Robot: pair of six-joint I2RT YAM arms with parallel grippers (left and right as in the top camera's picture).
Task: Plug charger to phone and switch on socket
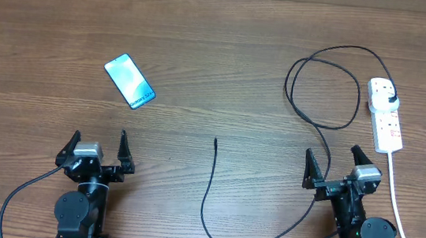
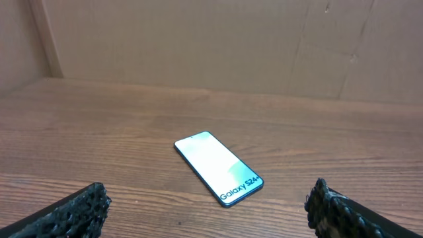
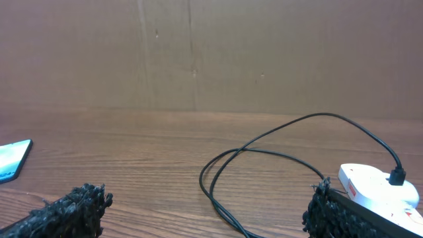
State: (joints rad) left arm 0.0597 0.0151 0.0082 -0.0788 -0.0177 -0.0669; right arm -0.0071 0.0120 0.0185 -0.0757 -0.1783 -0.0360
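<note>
Light-blue phone (image 1: 130,80), black charger (image 1: 390,98), white socket (image 1: 389,129) with seemingly red marks, brown wood-grain table (image 1: 221,41).

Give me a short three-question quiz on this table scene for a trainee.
1. Fill in: the left gripper and right gripper both stand ___, holding nothing.
2. Which is nearer the phone? A) left gripper B) right gripper
3. True or false: the charger has its plug head in the socket.
Key: 1 open; 2 A; 3 true.
</note>
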